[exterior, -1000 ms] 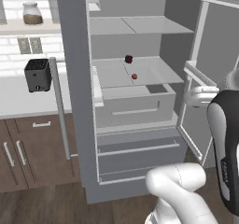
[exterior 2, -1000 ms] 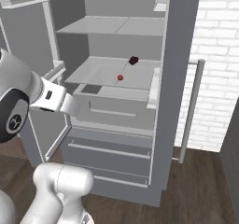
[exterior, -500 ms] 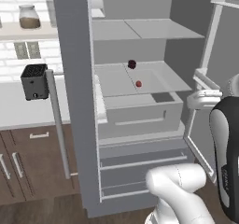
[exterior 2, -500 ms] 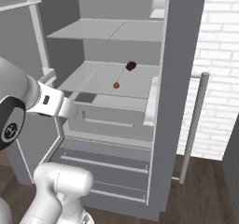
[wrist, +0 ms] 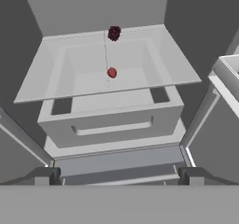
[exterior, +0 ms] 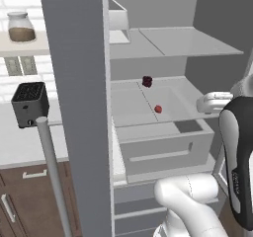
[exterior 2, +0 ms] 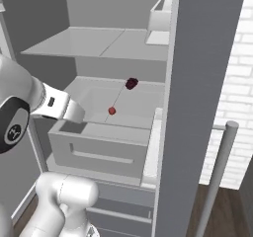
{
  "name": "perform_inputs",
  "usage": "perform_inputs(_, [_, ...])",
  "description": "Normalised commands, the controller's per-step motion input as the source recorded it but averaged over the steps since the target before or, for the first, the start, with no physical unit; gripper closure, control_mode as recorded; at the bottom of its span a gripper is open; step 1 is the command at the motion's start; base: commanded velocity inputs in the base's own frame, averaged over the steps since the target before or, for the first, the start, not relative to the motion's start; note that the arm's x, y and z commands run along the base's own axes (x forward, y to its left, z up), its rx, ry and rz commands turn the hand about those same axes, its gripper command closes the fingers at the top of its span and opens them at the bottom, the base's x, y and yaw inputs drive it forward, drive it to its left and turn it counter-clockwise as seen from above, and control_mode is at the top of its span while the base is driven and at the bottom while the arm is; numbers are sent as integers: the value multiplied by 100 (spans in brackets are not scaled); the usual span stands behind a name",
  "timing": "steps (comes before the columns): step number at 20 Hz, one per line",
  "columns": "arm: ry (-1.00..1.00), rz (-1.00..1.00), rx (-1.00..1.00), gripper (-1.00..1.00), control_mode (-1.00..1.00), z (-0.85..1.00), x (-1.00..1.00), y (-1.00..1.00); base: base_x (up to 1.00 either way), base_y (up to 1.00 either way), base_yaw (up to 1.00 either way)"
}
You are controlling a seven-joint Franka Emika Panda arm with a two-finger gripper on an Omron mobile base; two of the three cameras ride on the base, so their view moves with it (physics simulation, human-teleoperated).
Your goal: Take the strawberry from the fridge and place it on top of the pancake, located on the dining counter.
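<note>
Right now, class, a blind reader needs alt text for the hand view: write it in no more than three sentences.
A small red strawberry sits on a pale grey shelf inside the open fridge, with a darker maroon lump behind it near the back. Below the shelf is a grey drawer. The open gripper is short of the fridge, its finger tips wide apart at the bottom.

No readable text in these pictures

The robot arm carries small light marks on its dark joint covers, but they are too blurred to read as letters or numbers.
</note>
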Motion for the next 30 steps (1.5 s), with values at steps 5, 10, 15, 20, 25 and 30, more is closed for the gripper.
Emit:
perform_inputs(5, [0, 0, -3, -100, -100, -11, 26, 15, 54, 3, 0])
perform_inputs(10, [2, 1, -4, -100, -100, -41, 68, 13, 0, 0, 0])
perform_inputs(15, [2, 7, 0, -100, -100, -30, 28, -11, 0, 0, 0])
perform_inputs(20, [6, 2, 0, -100, -100, -33, 57, 0, 0, 0, 0])
perform_inputs(25, [3, 1, 0, -100, -100, -30, 62, 0, 0, 0, 0])
perform_inputs(30, [2, 1, 0, -100, -100, -28, 61, 0, 0, 0, 0])
